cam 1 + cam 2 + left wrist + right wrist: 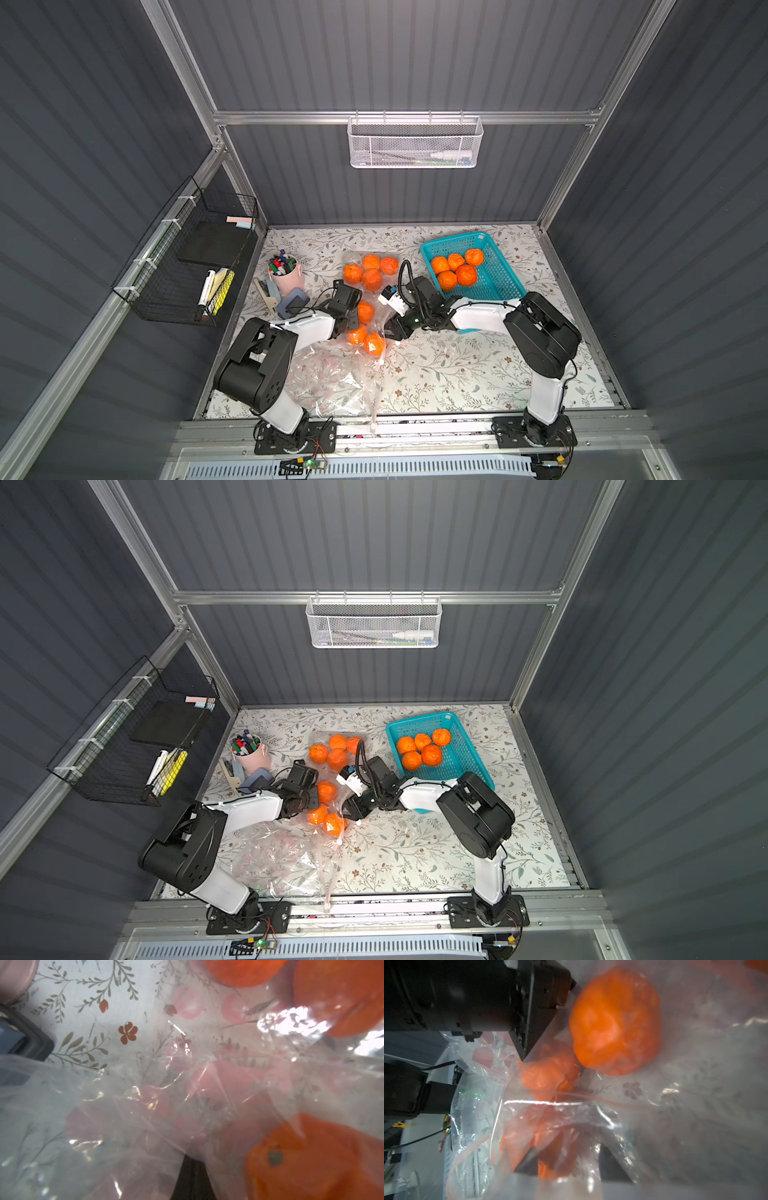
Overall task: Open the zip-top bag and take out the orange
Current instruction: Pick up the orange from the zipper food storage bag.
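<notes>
A clear zip-top bag (380, 320) with pink print lies mid-table between my two arms, with three oranges in it. One orange (365, 311) lies toward the back, and two (357, 335) (374, 344) lie nearer the front. My left gripper (353, 322) (192, 1178) is shut, pinching the bag film (207, 1095) beside an orange (311, 1157). On the bag's right side, my right gripper (390, 328) (571, 1165) stands with its jaws apart. Film drapes over its fingers (529, 1161), and an orange (548, 1138) lies against one of them under the plastic.
Another bag of oranges (370, 268) lies at the back middle. A teal basket (498, 270) at back right holds several oranges. Crumpled bags without oranges (328, 382) lie at front left. A pink pen cup (286, 270) and a grey-blue object (293, 301) stand at the left.
</notes>
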`<state>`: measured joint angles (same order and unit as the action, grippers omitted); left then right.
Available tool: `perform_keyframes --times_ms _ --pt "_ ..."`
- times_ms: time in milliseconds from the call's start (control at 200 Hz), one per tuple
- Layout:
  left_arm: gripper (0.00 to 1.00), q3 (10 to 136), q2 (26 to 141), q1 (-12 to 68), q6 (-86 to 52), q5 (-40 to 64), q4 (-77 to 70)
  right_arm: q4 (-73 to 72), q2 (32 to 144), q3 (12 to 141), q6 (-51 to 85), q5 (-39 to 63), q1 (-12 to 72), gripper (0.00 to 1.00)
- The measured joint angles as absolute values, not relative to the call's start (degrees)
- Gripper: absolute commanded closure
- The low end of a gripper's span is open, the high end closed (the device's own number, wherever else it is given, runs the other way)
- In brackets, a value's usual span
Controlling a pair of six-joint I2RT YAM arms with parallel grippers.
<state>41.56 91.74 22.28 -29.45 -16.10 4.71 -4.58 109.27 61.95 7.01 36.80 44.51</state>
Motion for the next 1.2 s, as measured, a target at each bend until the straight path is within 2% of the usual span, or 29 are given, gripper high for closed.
perform_keyframes --times_ms 140,430,525,620,765,965,1201 --pt "1.0 41.6 91.7 22.3 -29.5 -16.1 4.7 -5.5 110.1 62.9 6.9 38.7 45.4 0.3" --pt "1.0 41.6 91.7 22.3 -29.5 -16.1 4.7 -4.6 115.7 66.0 6.8 42.5 47.4 0.25" --pt "1.0 41.6 91.7 22.3 -29.5 -16.1 4.7 -4.0 116.9 66.4 6.7 43.4 47.8 0.31" --pt "1.0 41.6 91.7 22.3 -29.5 -16.1 4.7 -3.3 117.2 66.5 6.4 44.0 47.8 0.46" --pt "1.0 41.6 91.7 22.3 -29.5 -16.1 4.7 -3.2 115.5 65.5 6.3 43.0 47.8 0.54" --pt "1.0 41.6 91.7 22.3 -29.5 -16.1 4.7 -2.5 106.9 63.0 7.0 39.1 45.5 0.54" --pt "1.0 41.6 91.7 22.3 -29.5 -16.1 4.7 3.2 95.4 60.3 6.6 34.0 36.0 0.55"
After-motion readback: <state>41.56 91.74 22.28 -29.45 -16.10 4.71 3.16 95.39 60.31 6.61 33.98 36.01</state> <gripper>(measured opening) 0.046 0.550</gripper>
